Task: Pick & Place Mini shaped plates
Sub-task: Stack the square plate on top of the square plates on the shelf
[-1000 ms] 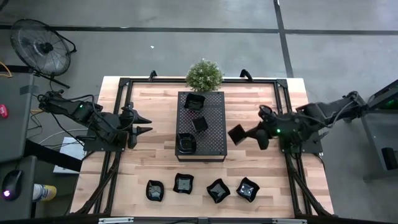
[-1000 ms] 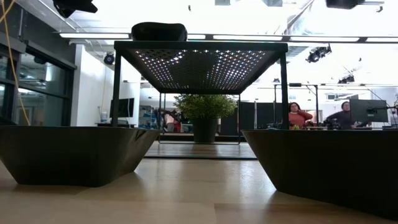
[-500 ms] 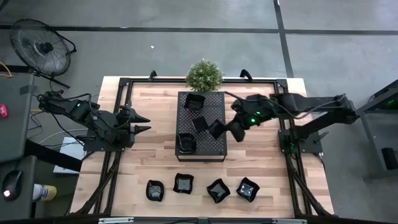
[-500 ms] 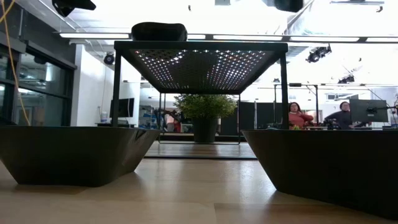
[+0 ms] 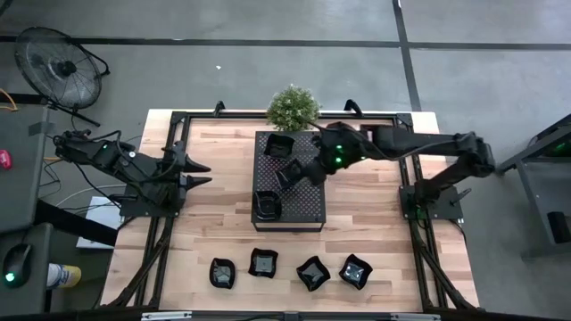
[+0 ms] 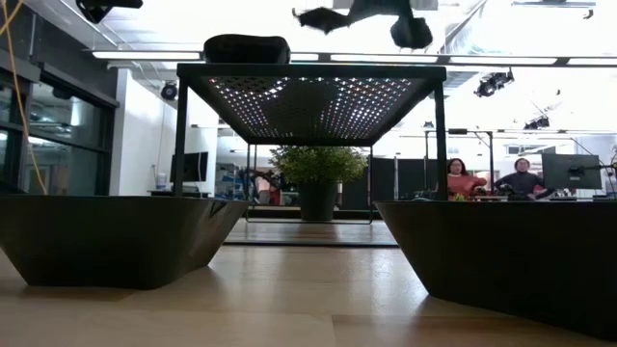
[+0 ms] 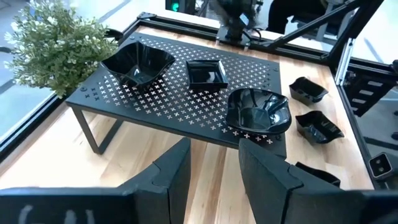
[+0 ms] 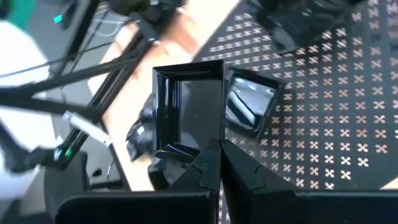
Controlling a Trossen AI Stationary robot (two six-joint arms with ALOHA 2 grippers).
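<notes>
Seven mini shaped plates show from above: three sit on the black perforated tray (image 5: 288,179), four more (image 5: 288,270) line the near edge of the desk (image 5: 375,232). The right gripper (image 5: 311,173) reaches over the tray, pinching a square plate (image 5: 306,172) just beside the middle tray plate (image 5: 285,176). The left gripper (image 5: 200,174) waits at the desk's left side, fingers spread a bit with nothing between them.

Low view: two dark plates (image 6: 106,238) loom big up front, the tray stands on legs behind, and the right gripper holds its plate (image 6: 318,17) up above the tray. A potted plant (image 6: 316,173) sits past it, plus a couple of people way back.

Left wrist view: the left gripper's fingers (image 7: 174,171) stand apart, looking at the tray with its three plates.

Right wrist view: fingers (image 8: 208,163) pressed onto the square plate's rim, plate tilted on edge over the tray.
</notes>
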